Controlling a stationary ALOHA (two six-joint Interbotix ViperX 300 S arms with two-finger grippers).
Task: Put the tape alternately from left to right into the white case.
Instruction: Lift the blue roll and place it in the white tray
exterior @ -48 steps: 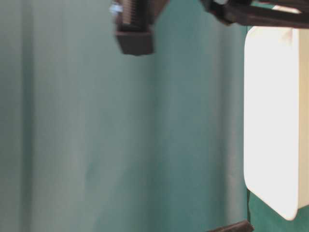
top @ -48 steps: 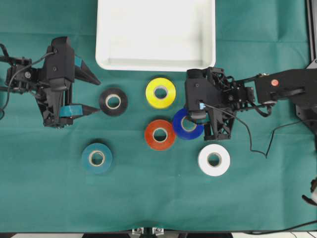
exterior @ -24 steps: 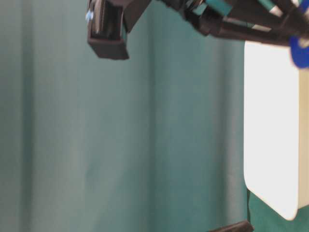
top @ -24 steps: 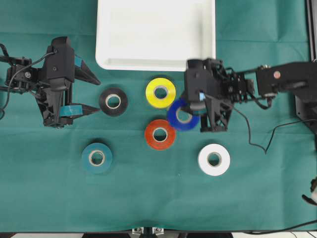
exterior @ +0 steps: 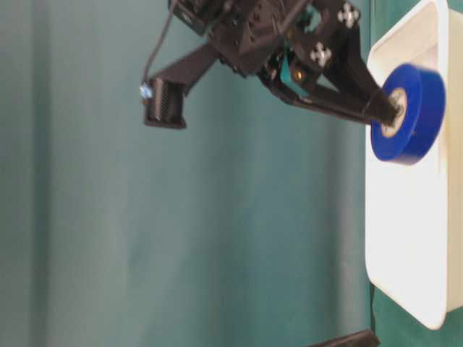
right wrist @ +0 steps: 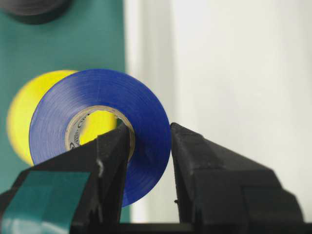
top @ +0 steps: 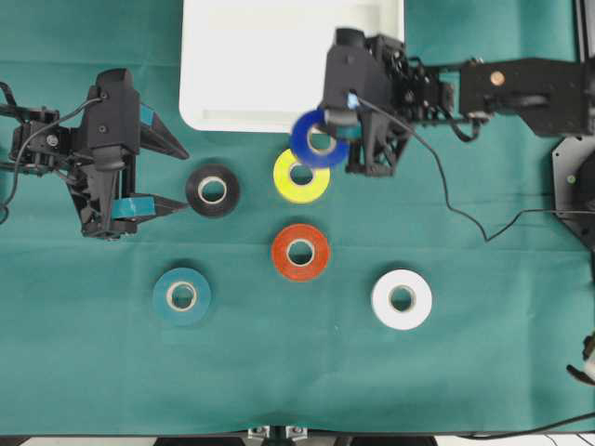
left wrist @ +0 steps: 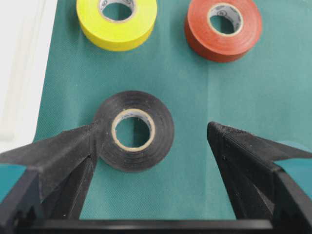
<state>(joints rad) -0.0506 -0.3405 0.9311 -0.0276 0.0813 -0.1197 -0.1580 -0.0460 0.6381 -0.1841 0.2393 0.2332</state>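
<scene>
Glossy blue tape roll (right wrist: 105, 122), seemingly plastic

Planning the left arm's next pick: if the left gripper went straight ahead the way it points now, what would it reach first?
Probably the black tape roll, lying on the cloth just ahead of the open left gripper; its height above the cloth is unclear.

black tape roll (left wrist: 134, 130) between open pincer (left wrist: 153, 146)

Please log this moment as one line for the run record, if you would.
right gripper: shut on blue tape, lifted near white case rim | left gripper: open beside black tape | case: no tape visible
</scene>
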